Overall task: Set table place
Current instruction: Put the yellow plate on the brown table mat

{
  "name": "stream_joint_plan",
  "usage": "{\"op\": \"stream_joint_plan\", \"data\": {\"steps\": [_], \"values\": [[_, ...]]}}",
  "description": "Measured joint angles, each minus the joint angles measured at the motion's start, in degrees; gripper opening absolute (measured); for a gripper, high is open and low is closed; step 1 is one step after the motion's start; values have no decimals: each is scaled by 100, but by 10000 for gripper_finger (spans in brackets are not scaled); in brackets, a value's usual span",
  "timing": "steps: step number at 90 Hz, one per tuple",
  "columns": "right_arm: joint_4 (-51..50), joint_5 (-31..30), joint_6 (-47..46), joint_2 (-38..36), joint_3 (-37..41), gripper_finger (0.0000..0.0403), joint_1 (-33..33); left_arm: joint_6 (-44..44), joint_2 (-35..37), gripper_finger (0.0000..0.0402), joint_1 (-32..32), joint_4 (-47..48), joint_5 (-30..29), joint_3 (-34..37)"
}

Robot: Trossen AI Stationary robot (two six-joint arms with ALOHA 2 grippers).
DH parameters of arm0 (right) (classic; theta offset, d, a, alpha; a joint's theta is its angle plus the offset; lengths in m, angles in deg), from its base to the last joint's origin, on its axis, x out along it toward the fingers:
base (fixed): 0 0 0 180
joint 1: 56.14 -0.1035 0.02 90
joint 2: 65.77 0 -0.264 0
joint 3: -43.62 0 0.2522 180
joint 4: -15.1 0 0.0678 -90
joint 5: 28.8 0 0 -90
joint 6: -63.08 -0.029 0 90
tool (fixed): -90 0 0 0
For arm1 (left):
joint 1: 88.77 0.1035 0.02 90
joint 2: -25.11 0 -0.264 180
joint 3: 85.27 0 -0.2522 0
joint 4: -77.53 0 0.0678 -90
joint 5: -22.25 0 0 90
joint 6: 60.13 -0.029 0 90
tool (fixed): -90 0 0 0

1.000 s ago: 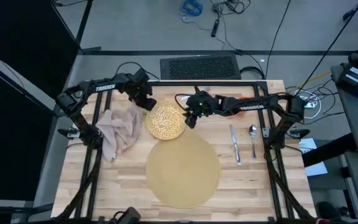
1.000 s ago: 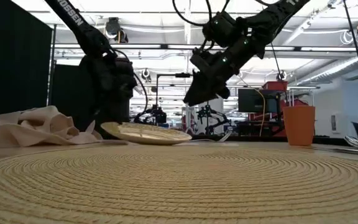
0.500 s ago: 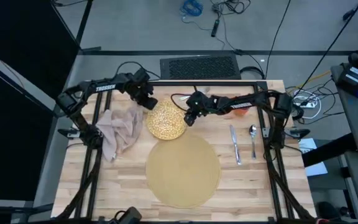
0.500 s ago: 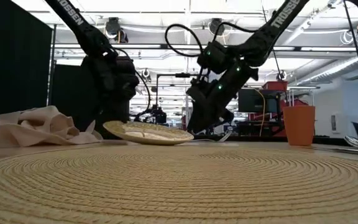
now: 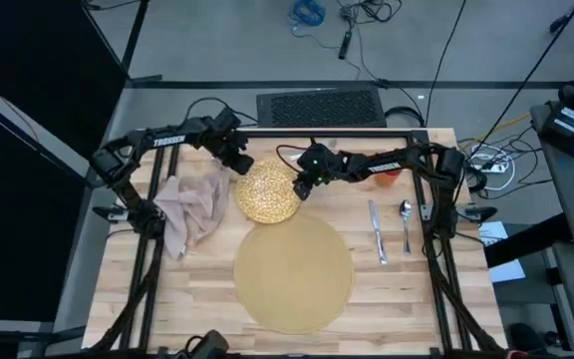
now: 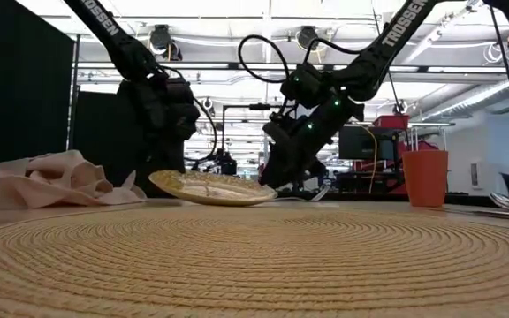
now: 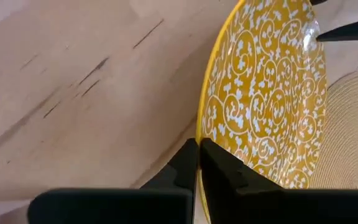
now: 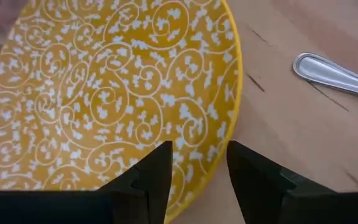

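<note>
The left hand [image 7: 197,163] is pinching the plate's [image 5: 265,191] far-left rim, fingers closed on the edge, and is tipping that side up off the table [image 5: 167,289]. The right hand [image 8: 196,169] is sitting at the opposite rim with its fingers apart, straddling the edge but not yet clamped. The plate is lying just behind the placemat [image 5: 293,272], its near edge overlapping the mat's rim.

The risk: one thin pinch is carrying a tilted plate. If the left hand is lifting higher before the right one closes, the rim is likely slipping out and the plate dropping onto the table. If the right hand closes off-centre, it may be shoving the plate sideways, twisting it in the left grip. A low carry could also be snagging the mat's edge and dragging it toward the napkin [image 5: 189,207].
</note>
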Motion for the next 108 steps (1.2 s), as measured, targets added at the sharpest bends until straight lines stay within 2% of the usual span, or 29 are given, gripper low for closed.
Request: {"op": "stream_joint_plan", "data": {"steps": [23,49,83,108], "values": [[-44,-11,23,0,0,104,1,0,2,0,-56,-133,-46,0],[-70,-27,85,0,6,9,8,0,2,0,-209,-223,-64,0],[-59,47,41,2,7,0,57,4,4,0,-249,-271,-59,0],[18,402,-156,-25,-15,1,-116,234,202,0,-576,-287,387,-4]]}}
